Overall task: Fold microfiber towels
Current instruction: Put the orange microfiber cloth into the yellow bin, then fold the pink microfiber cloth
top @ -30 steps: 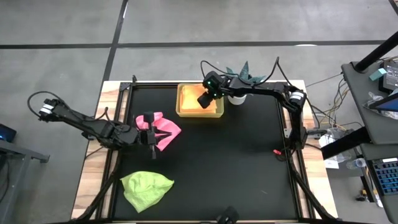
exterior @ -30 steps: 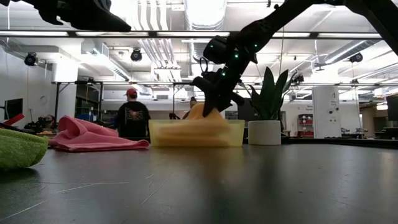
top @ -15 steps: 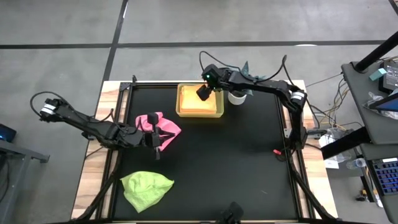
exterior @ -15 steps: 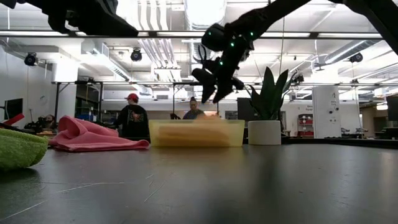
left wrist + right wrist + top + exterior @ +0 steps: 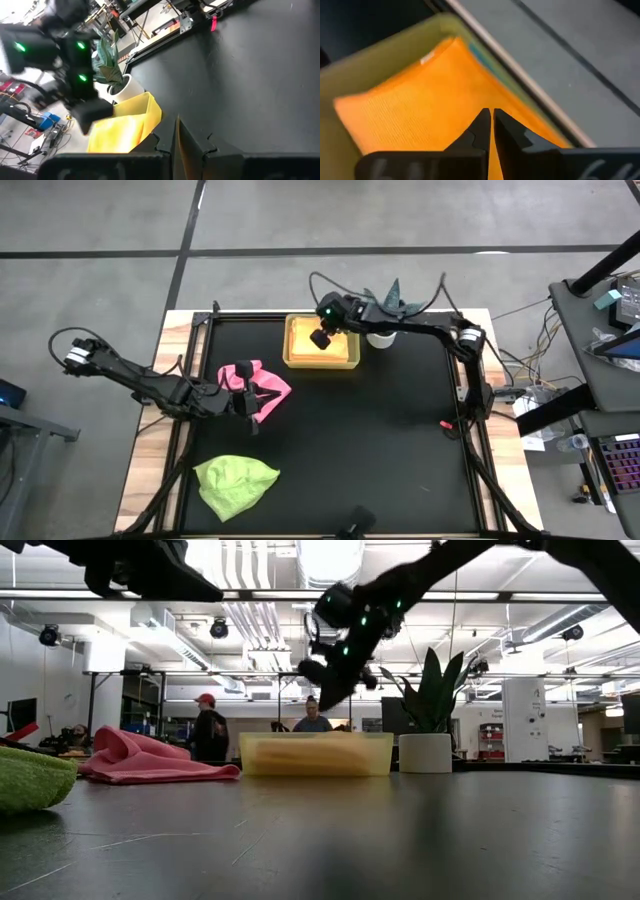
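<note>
— Right hand status?
— My right hand [image 5: 320,339] hovers with fingers pressed together, empty; orange-yellow towel [image 5: 420,107] lies directly below in the tray [image 5: 294,361].
— Left hand?
— My left hand [image 5: 243,402] rests over the pink towel [image 5: 270,392]; finger state: I cannot tell.

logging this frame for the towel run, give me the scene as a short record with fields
left gripper: shut, raised well above the pink microfiber towel, crumpled at the table's left
right gripper: shut, empty, raised above the yellow translucent plastic tray
tray contents: orange-yellow microfiber towel lying inside
lime green microfiber towel: bunched, near front left corner, untouched
teal spiky plant in white pot: beside the tray
black table: two towels on it, none folded
</note>
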